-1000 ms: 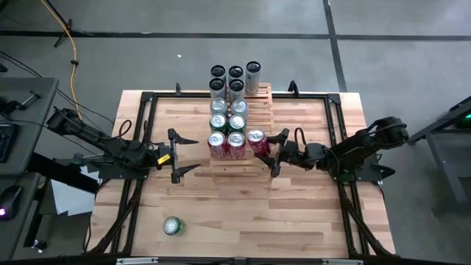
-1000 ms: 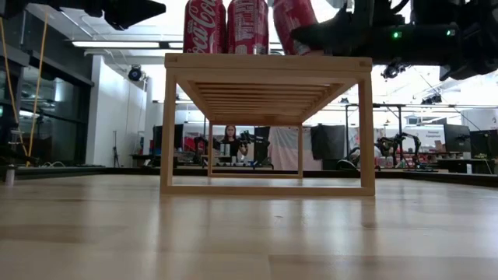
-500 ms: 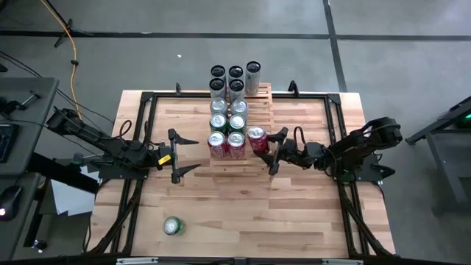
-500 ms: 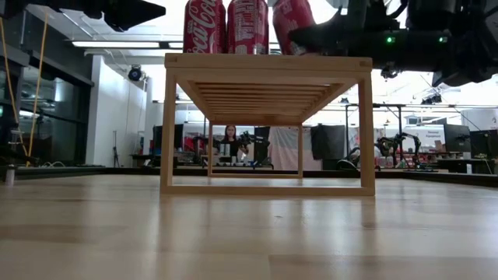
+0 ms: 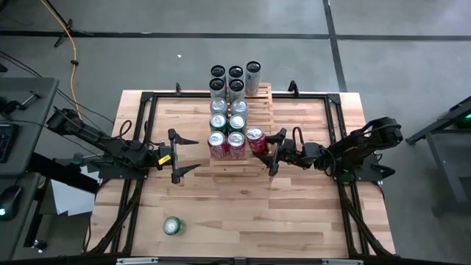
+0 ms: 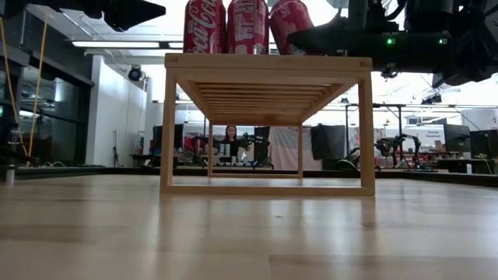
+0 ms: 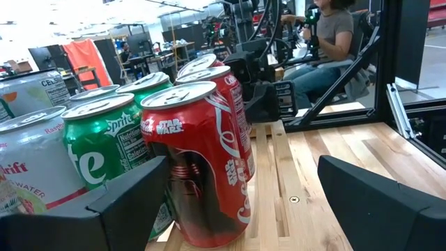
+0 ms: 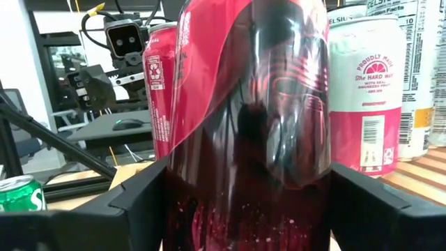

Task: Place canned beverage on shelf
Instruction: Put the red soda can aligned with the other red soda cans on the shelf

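Note:
The pale wooden shelf (image 5: 262, 103) (image 6: 264, 64) stands mid-table and carries several upright cans in rows. Two red cans (image 5: 227, 143) stand on its near step. My right gripper (image 5: 270, 152) (image 8: 247, 202) reaches in level from the table's right. It is shut on a third red can (image 5: 255, 138) (image 6: 289, 25) beside those two. My left gripper (image 5: 193, 154) hangs open just left of the shelf with nothing between its fingers. Its wrist view shows the nearest red can (image 7: 209, 160) ahead. A green can (image 5: 172, 226) stands upright on the tabletop, near the front left. My right gripper pinches the red can's side walls (image 8: 174, 209) between its two fingers (image 8: 139, 202), low on the can's body. The fingers come level from the table's right. The can leans slightly at the near step's right end; whether its bottom (image 6: 292, 50) rests on the shelf I cannot tell.
Black frame rails (image 5: 147, 99) border the tabletop. Bare wood lies in front of the shelf (image 5: 243, 213). Silver and green cans (image 5: 235, 88) fill the shelf's far steps. In the room behind the table a person (image 6: 231, 138) sits.
The red can in my right gripper has tipped a little nearer to upright and drawn slightly closer to the two red cans on the near step.

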Available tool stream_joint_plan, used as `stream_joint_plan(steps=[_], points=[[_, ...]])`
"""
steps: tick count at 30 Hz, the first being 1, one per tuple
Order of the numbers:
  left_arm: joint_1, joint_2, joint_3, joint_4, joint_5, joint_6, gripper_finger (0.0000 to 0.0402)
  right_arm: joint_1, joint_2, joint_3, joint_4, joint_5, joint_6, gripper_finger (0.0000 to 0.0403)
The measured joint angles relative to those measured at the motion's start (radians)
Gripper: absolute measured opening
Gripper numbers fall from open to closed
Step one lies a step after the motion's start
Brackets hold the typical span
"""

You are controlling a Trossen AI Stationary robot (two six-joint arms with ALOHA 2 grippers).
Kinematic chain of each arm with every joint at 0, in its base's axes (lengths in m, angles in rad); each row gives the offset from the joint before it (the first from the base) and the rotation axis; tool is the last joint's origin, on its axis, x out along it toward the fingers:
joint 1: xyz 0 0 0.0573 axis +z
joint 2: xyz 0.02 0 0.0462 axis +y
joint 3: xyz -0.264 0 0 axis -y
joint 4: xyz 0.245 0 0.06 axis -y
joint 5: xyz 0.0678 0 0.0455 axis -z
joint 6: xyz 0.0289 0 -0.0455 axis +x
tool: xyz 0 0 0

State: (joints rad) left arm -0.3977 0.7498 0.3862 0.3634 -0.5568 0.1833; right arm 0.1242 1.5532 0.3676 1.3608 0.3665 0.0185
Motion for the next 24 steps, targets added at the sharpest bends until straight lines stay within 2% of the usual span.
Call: stream_joint_plan(steps=[6,24], points=[[0.000,0.000,0.000,0.000,0.000,-0.001,0.0362,0.000,0.000,0.000,-0.013,-0.005,0.000,0.0337],[0.000,0.000,0.000,-0.005,0.000,-0.001,0.0362,0.001,-0.030,-0.003,-0.007,-0.001,-0.016,0.0333]])
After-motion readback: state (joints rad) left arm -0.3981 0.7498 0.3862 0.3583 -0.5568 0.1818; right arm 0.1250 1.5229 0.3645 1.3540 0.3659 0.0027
